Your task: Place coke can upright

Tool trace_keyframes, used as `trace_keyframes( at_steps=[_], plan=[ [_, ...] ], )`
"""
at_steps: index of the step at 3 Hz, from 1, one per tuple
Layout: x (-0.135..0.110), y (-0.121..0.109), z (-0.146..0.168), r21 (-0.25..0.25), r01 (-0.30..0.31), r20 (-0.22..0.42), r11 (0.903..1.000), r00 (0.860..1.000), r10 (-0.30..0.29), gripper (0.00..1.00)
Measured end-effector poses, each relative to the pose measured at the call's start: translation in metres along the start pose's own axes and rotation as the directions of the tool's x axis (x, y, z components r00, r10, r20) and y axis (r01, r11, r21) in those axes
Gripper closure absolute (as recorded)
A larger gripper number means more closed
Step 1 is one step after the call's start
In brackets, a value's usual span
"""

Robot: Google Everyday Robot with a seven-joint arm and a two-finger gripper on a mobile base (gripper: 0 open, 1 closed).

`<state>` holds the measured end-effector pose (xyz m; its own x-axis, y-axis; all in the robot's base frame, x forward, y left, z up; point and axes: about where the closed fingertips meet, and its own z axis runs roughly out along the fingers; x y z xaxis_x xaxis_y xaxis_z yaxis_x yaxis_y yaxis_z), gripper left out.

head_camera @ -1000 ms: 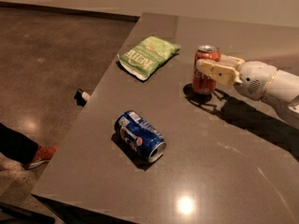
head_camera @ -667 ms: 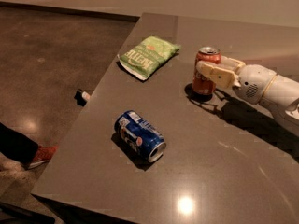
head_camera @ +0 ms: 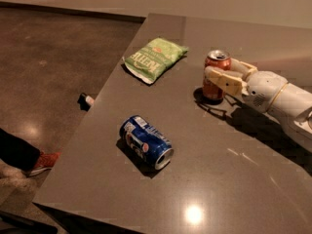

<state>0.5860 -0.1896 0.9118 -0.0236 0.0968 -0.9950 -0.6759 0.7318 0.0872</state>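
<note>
Coke can (head_camera: 217, 61) stands upright on the table (head_camera: 234, 179), right of centre in the upper half of the frame, silver top up, base apparently flat on the surface with its shadow joined to it. Left to right: red shoe (head_camera: 43, 161) at the lower left edge; small dark-and-white object (head_camera: 86, 100) on the floor (head_camera: 44, 57) just off the table's left edge; green chip bag (head_camera: 155, 58) lying flat, upper centre; blue can (head_camera: 146, 141) on its side, centre, open end toward the lower right, well apart from the coke can. Gripper (head_camera: 220, 72) reaches in from the right edge. The jaws straddle the coke can at mid-height, the near finger (head_camera: 224, 80) lying across its front face, but they are opening to release it. Change over the last second: the jaws have started to open. Can, gripper, bag and blue can sit where they sat; no lift, no tilt, as the jaws release. Judgement: the upright placement looks achieved and the arm is releasing the grip. Remaining step is to finish parting the fingers and back off to the right without dragging or tipping the can.
</note>
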Motion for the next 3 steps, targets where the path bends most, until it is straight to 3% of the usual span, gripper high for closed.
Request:
trace_keyframes(
  at_steps=[1, 3],
  plan=[
    [-0.0008, 0.0019, 0.0021, 0.0, 0.011, 0.001, 0.9999, 1.0, -0.011, 0.05],
    [-0.0011, 0.0029, 0.0031, -0.002, 0.011, 0.002, 0.9999, 1.0, -0.011, 0.0]
  ],
)
